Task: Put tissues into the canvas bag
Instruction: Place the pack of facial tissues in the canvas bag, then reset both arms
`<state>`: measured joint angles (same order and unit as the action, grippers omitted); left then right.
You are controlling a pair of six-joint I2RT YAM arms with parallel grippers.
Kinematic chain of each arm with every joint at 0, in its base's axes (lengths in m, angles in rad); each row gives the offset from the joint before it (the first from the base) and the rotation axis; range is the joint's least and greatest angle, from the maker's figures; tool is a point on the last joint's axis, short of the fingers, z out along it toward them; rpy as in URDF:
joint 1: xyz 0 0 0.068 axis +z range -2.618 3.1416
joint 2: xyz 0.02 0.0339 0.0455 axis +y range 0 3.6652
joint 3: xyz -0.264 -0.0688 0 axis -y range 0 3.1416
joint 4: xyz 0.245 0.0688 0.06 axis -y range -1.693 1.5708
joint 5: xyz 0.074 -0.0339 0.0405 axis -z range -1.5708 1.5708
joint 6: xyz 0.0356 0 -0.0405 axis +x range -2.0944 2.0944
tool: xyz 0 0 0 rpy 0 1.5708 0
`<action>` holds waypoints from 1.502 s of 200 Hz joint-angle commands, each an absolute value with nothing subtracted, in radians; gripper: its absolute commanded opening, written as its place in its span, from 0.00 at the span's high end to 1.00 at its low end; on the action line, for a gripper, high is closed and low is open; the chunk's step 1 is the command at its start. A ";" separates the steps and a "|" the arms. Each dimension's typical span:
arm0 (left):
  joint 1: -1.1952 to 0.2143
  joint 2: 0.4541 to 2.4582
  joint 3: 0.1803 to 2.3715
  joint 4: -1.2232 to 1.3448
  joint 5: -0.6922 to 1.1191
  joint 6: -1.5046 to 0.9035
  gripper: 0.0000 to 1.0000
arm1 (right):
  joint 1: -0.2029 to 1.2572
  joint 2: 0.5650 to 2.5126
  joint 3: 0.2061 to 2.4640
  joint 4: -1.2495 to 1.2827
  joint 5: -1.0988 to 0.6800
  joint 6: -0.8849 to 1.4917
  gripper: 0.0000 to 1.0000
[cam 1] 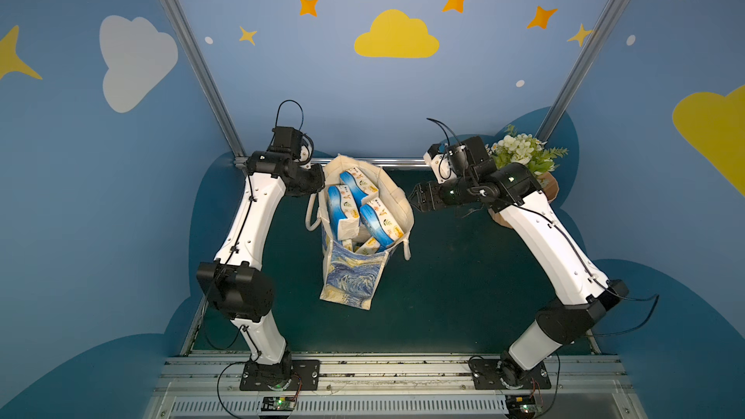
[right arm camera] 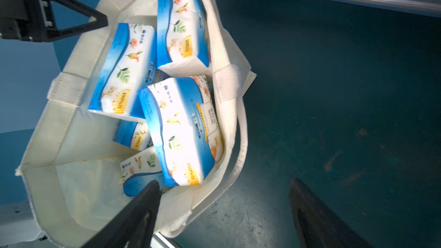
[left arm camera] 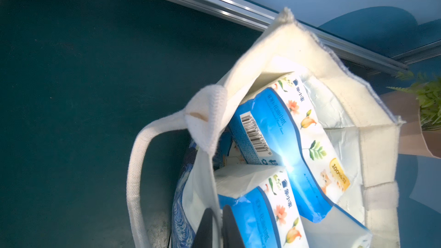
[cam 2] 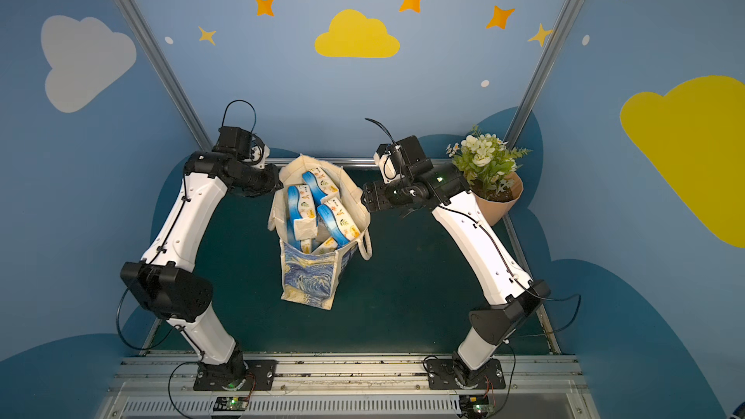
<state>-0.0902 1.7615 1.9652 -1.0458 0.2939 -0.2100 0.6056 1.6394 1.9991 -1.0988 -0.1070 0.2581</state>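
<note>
Tissues [cam 1: 363,211] lay slanted inside canvas bag [cam 1: 350,280]; none seen on table [cam 1: 463,276]. Bag stood between arms. Left gripper [left arm camera: 218,227] pinched left rim cloth. Right gripper [right arm camera: 224,213] spread, empty, straddling right rim.

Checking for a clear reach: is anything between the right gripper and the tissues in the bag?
Nothing covers the tissues; the canvas bag gapes open. But the open right gripper straddles the bag's near wall and handle, one finger over the inside, one outside.
</note>
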 commanded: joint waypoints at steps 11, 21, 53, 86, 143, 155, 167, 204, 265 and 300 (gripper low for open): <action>-0.075 1.730 1.962 -1.003 0.299 -0.234 0.79 | 0.566 1.569 1.961 -1.052 -0.123 0.279 0.15; -0.074 1.730 1.961 -1.008 0.299 -0.233 0.76 | 0.556 1.562 1.952 -1.049 -0.128 0.279 0.15; -0.073 1.707 1.953 -1.001 0.273 -0.237 0.71 | 0.525 1.545 1.924 -1.035 -0.137 0.279 0.15; -0.062 1.658 1.930 -0.971 0.223 -0.246 0.66 | 0.495 1.530 1.896 -1.023 -0.144 0.279 0.15; 0.015 1.475 1.717 -0.764 0.120 -0.281 0.59 | 0.360 1.412 1.713 -0.928 -0.114 0.289 0.15; 0.041 1.425 1.639 -0.690 0.097 -0.295 0.54 | 0.303 1.361 1.636 -0.887 -0.100 0.290 0.15; 0.062 1.375 1.544 -0.602 0.068 -0.306 0.47 | 0.236 1.309 1.547 -0.836 -0.110 0.292 0.15; 0.080 1.247 1.224 -0.340 -0.078 -0.345 0.26 | 0.043 1.196 1.288 -0.674 -0.096 0.293 0.11; 0.072 1.277 0.803 -0.019 -0.238 -0.272 0.00 | -0.101 1.191 0.981 -0.365 -0.075 0.274 0.08; 0.052 1.324 0.540 0.388 -0.355 -0.171 0.00 | -0.128 1.248 0.911 -0.273 -0.068 0.262 0.08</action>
<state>0.0624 1.2957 0.6460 0.0376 -0.2440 -0.2504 -0.1181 1.2255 0.9497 -0.4114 -0.0780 0.2756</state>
